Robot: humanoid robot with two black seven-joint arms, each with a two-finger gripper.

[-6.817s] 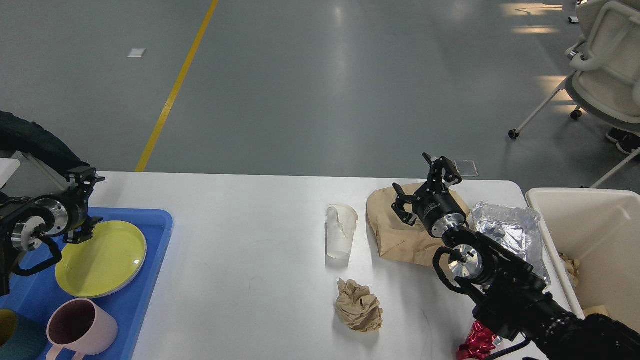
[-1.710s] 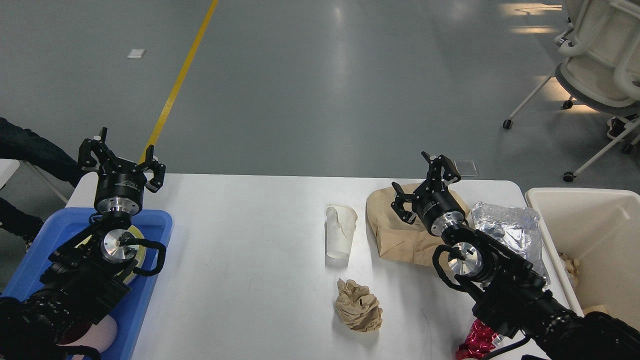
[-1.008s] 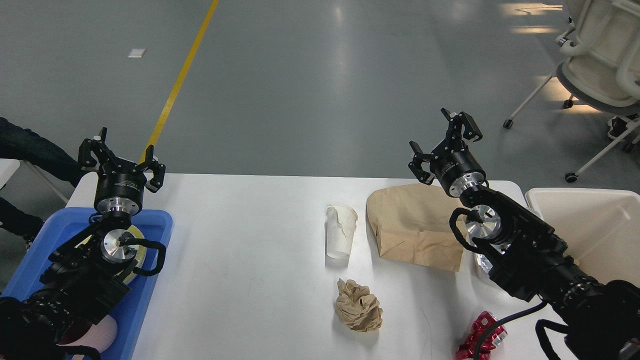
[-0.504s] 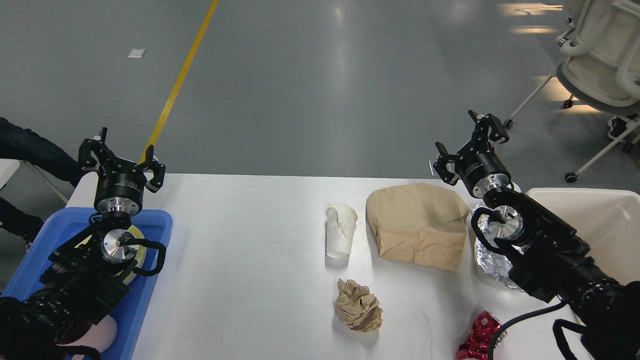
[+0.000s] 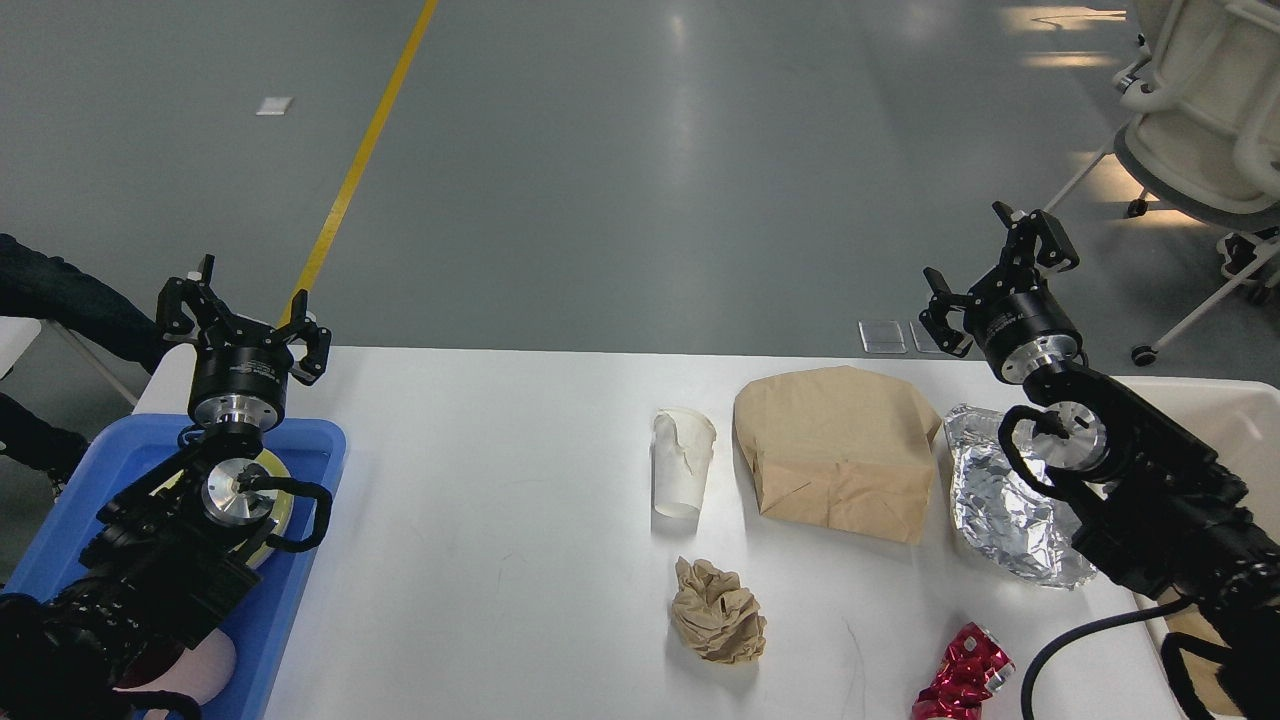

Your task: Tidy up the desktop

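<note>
- White tabletop (image 5: 500, 480) fills the foreground, carrying a paper cup (image 5: 681, 463), brown bag (image 5: 835, 450), foil (image 5: 1005, 500), crumpled paper (image 5: 718, 610) and red wrapper (image 5: 962, 682).
- Left tool (image 5: 243, 322) and right tool (image 5: 998, 282) both gape wide, empty.

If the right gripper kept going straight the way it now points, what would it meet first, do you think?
Probably nothing: the right gripper, open, points up and away beyond the far edge of the large white desktop, with only grey floor behind it, though depth is unclear.
</note>
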